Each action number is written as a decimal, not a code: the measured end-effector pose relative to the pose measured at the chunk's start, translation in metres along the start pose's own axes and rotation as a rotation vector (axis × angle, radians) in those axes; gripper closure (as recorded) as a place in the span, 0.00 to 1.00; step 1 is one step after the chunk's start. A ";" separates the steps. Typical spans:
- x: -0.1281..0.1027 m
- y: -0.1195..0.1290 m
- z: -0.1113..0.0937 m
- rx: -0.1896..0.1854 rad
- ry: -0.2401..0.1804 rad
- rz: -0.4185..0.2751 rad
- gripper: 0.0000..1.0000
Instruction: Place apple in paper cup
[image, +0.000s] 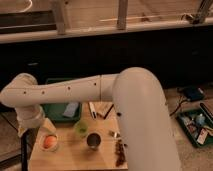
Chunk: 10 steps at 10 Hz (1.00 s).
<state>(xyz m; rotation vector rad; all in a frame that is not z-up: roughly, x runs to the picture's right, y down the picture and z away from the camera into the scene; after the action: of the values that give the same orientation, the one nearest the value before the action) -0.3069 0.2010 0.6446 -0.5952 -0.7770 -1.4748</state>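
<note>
Camera view. A white robot arm (100, 90) sweeps from the lower right across to the left side of the scene, its large rounded segment filling the right foreground. The gripper (40, 131) hangs at the left end of the arm, just above and behind the paper cup (48, 142), over the left part of the wooden desk (70, 160). Whether its fingers are spread or closed cannot be told from this view.

The apple (49, 141), small and orange-red, sits inside the mouth of the paper cup, whose pale rim shows around it. The paper cup stands near the left edge of the desk.

To the right of the paper cup stands a translucent green cup (80, 129), and just to the right and in front of that, a dark metal cup (93, 140). The three cups stand apart from one another. A dark brown object (120, 152) lies on the desk beside the arm's large segment. A green tray (59, 114) rests at the back of the desk, holding a pale blue item (71, 109).
</note>
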 end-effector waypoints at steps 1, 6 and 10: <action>0.000 0.000 0.000 0.001 -0.003 -0.001 0.20; 0.001 0.003 0.003 -0.026 -0.003 0.008 0.20; 0.001 0.003 0.003 -0.029 -0.003 0.008 0.20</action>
<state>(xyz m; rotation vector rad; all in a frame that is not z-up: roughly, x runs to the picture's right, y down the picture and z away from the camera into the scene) -0.3045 0.2029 0.6479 -0.6216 -0.7564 -1.4803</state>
